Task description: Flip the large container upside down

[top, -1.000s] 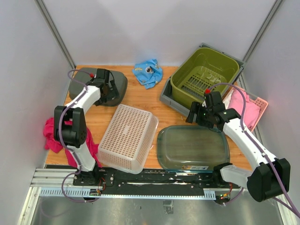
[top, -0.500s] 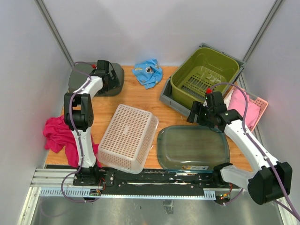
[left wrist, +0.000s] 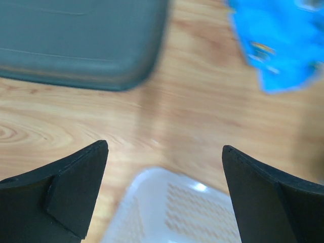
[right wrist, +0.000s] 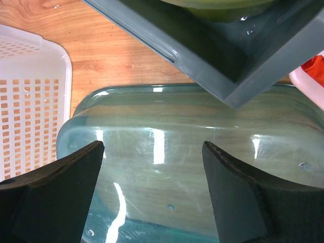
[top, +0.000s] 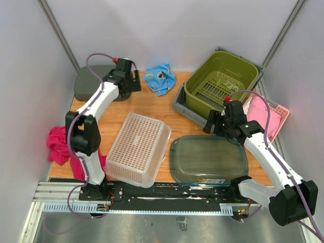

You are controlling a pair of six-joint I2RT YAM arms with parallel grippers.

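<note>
Grey container [top: 93,83] looks bottom-up at the bench's far left corner, and with my left tool [top: 130,82] near it, jaws apart like my right tool [top: 215,123], I judge a careless swing could knock it against the wall.

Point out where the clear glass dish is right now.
Top view: the clear glass dish lies at the table's near right, beside the white basket on its left and just in front of the grey tray.
</note>
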